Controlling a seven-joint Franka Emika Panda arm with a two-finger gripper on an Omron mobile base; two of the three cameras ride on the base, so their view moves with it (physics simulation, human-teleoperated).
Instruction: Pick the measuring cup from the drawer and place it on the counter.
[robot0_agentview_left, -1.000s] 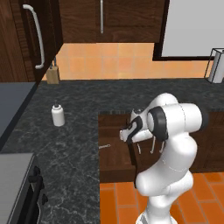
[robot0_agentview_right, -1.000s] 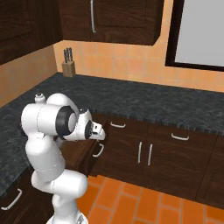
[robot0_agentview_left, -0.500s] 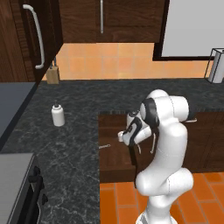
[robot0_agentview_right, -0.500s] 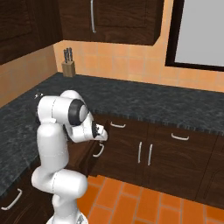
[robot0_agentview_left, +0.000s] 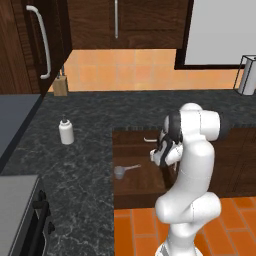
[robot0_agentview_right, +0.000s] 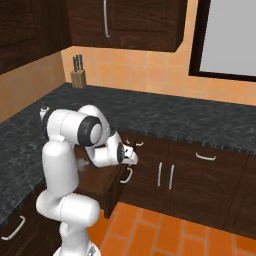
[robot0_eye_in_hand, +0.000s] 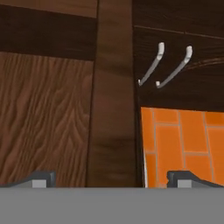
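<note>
The dark wooden drawer (robot0_agentview_left: 142, 181) stands pulled out below the black speckled counter (robot0_agentview_left: 85, 150). Inside it, near its left side, lies the small grey measuring cup (robot0_agentview_left: 120, 171), its thin handle pointing right. My gripper (robot0_agentview_left: 161, 153) hangs above the drawer's right front part, to the right of the cup and apart from it. In the hand view the fingertips (robot0_eye_in_hand: 40, 178) stand wide apart, open and empty, over the drawer's front panel (robot0_eye_in_hand: 113, 113) and wooden floor (robot0_eye_in_hand: 43, 113). From the right, the gripper (robot0_agentview_right: 131, 156) hovers over the drawer front (robot0_agentview_right: 107, 187).
A white bottle (robot0_agentview_left: 66, 131) stands on the counter left of the drawer. A knife block (robot0_agentview_left: 60, 85) sits at the back wall and a paper towel roll (robot0_agentview_left: 247, 75) at the far right. Cabinet doors with silver handles (robot0_eye_in_hand: 151, 65) face the orange tiled floor (robot0_eye_in_hand: 183, 144).
The arm's upper links have swung more upright and the hand has shifted slightly right over the drawer. The drawer and the cup have moved further out.
</note>
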